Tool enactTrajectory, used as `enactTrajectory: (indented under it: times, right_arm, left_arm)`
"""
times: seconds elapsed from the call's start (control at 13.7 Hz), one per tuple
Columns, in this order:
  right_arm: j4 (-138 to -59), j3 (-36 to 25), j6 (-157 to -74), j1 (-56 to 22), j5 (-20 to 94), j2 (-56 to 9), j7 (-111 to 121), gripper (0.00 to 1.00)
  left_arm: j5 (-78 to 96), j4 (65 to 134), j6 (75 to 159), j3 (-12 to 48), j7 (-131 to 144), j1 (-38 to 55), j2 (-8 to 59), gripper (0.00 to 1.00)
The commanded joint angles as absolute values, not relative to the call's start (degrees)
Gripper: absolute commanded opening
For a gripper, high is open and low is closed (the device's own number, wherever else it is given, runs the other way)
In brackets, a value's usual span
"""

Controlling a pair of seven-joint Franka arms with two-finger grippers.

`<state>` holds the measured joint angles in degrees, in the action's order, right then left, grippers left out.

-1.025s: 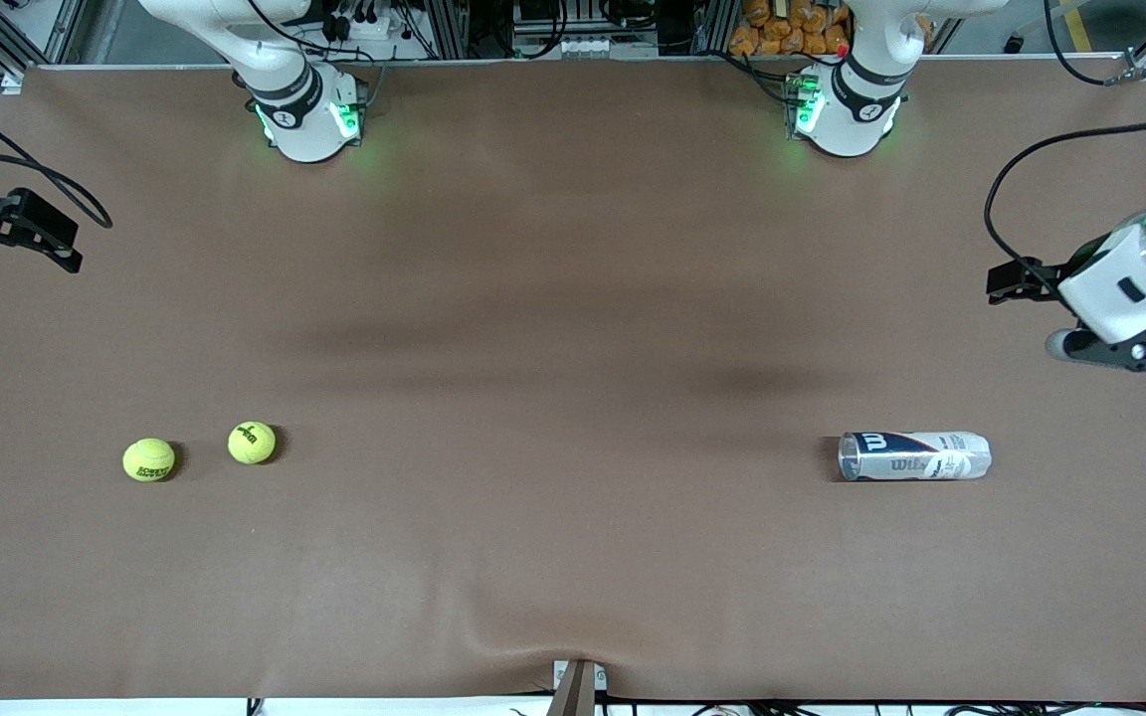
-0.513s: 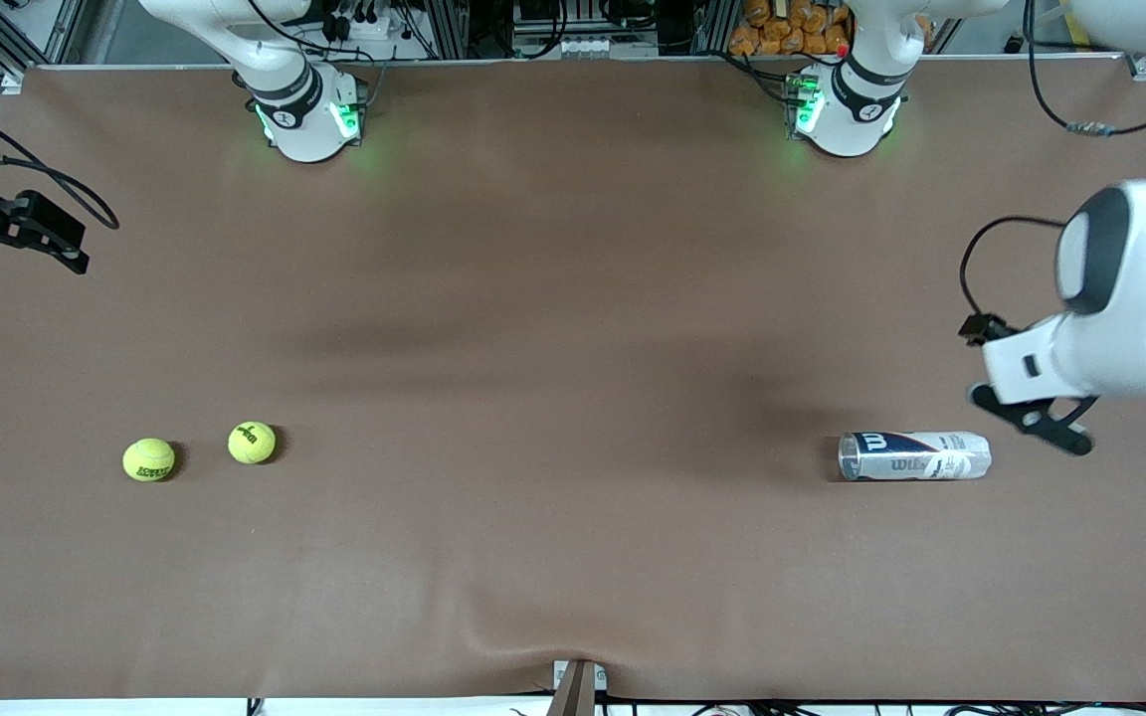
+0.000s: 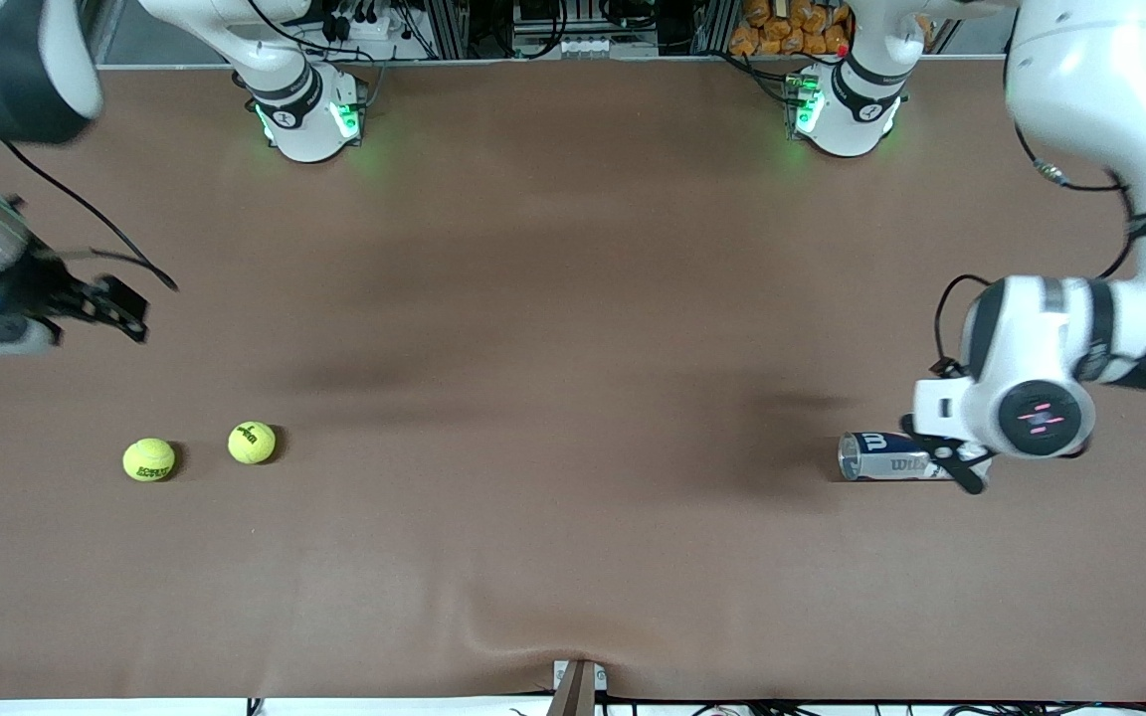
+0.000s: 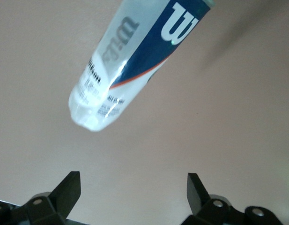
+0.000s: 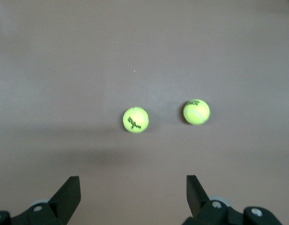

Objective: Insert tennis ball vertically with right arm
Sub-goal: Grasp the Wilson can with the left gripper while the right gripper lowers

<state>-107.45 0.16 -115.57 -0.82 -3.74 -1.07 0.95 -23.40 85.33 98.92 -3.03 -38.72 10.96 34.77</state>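
your right gripper (image 5: 132,197) hovers spread above two tennis balls (image 5: 135,119), so centre on one before lowering, while your left gripper (image 4: 133,197), also spread, hangs over the lying can (image 4: 130,65).

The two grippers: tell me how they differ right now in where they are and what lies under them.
The left gripper hangs over the closed end of the tennis ball can lying on its side toward the left arm's end of the table; the right gripper is up over bare table at the right arm's end, looking down at two tennis balls. The left is close above its target, the right well above the balls. Both are open and empty.
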Motion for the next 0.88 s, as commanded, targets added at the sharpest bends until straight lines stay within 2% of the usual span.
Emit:
enactTrajectory:
  times: [0.0,0.29,0.81]
  right_arm:
    - [-112.14,0.44,-121.80,-0.79,-4.83,-4.37,0.09,1.00]
    - [-114.16,0.44,-127.51,-0.62,-4.83,-10.10,-0.09,1.00]
    - [-119.53,0.35,-147.01,0.44,-4.83,-19.41,-0.09,1.00]
  left_arm:
    - [-29.34,84.29,101.94,-3.34,-40.95,13.44,38.84,1.00]
    - [-30.23,84.37,107.56,-3.43,-43.41,13.36,42.09,1.00]
    - [-33.22,86.30,116.00,-3.16,-46.23,13.36,44.21,1.00]
